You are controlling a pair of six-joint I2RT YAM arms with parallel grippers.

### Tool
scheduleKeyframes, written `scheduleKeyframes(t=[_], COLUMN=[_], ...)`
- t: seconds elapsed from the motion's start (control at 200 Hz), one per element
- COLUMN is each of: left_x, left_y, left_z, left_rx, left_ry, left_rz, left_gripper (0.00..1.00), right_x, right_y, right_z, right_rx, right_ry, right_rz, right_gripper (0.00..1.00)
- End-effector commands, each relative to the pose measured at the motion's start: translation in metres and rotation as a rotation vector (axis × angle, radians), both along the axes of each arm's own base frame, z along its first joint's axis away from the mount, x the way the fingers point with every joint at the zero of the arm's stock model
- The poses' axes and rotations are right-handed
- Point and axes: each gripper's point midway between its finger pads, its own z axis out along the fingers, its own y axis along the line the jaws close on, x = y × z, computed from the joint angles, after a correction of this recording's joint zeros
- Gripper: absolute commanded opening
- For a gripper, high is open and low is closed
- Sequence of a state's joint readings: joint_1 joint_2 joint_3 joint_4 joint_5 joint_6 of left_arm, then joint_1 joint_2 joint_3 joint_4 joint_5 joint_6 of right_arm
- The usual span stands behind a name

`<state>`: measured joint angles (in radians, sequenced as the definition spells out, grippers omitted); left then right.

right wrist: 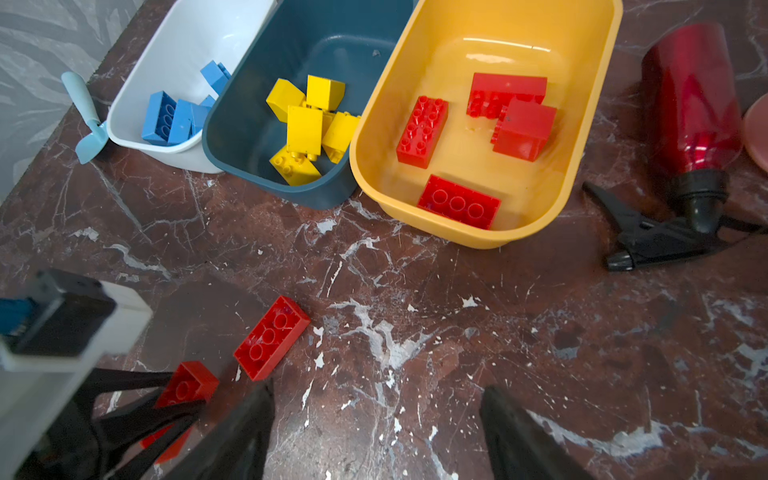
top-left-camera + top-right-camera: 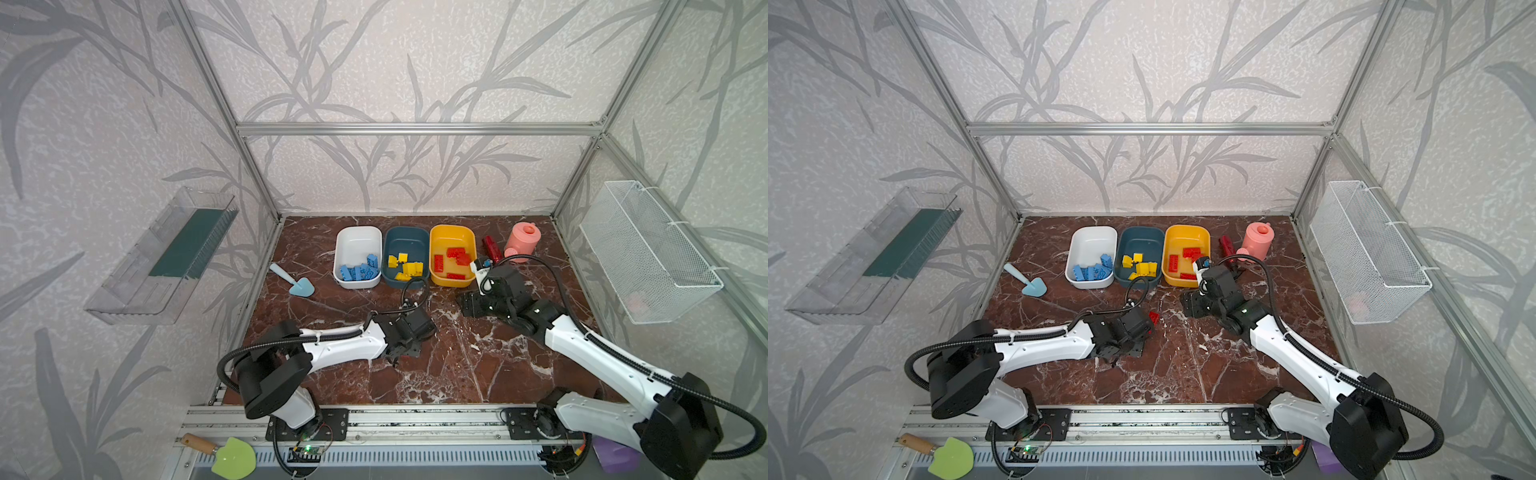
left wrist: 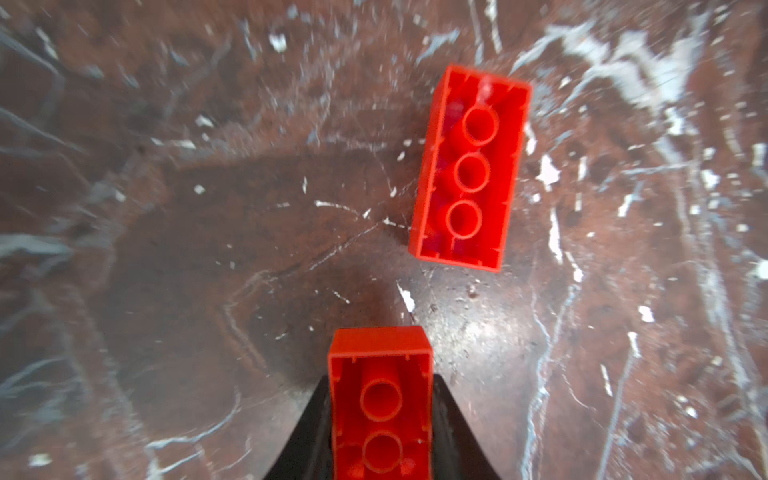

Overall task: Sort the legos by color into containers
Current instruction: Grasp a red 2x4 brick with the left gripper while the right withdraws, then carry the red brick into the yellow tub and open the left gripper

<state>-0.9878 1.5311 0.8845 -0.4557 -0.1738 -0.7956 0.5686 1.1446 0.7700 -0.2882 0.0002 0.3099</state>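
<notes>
Near the middle of the bench (image 2: pixel 436 374), the left gripper (image 3: pixel 380 386) is clamped narrow on a red brick (image 1: pixel 189 382), gripping it across its long sides. Whether the brick is clear of the surface I cannot tell. The step in hand looks like the pick of a red piece, with the carry to come.

A second red brick (image 3: pixel 467 166) lies loose just beside it, not touching. Along the back edge three tubs stand in a row:
- the white tub (image 2: pixel 357 243) with blue bricks (image 2: pixel 359 270)
- the teal tub (image 2: pixel 405 243) with yellow bricks (image 2: pixel 407 266)
- the yellow tub (image 2: pixel 453 232) with red bricks (image 2: pixel 455 255)

As I judge it, the next move calls for a lift high enough to pass the yellow tub's front rim. It also needs a path round the right gripper (image 1: pixel 378 411), which hangs with jaws wide and empty just in front of that tub.

The held brick is glossy and hard-edged, its hollow side turned to the wrist camera with round tubes showing inside. The loose one lies hollow side up too, showing three tubes.
</notes>
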Motion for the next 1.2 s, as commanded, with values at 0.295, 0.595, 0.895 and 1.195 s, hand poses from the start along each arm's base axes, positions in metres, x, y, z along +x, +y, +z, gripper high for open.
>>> scheduleKeyframes(t=[0.295, 0.595, 0.895, 1.195], left_x=[0.098, 0.176, 0.234, 0.266], left_y=[-0.026, -0.086, -0.131, -0.15], left_z=[0.118, 0.136, 0.097, 0.066], left_rx=[-0.149, -0.175, -0.187, -0.219], left_ry=[-0.181, -0.204, -0.142, -0.09], left_rz=[-0.036, -0.107, -0.148, -0.166], left_gripper=[0.31, 0.31, 0.31, 0.33], right_x=[-0.032, -0.05, -0.062, -0.064], right_y=[-0.001, 0.016, 0.028, 0.026], right_z=[-0.033, -0.057, -0.07, -0.066], right_rx=[0.057, 0.064, 0.081, 0.084], right_ry=[0.02, 0.015, -0.011, -0.037], right_rz=[0.01, 0.056, 0.095, 0.096], right_gripper=[0.79, 0.79, 0.79, 0.79])
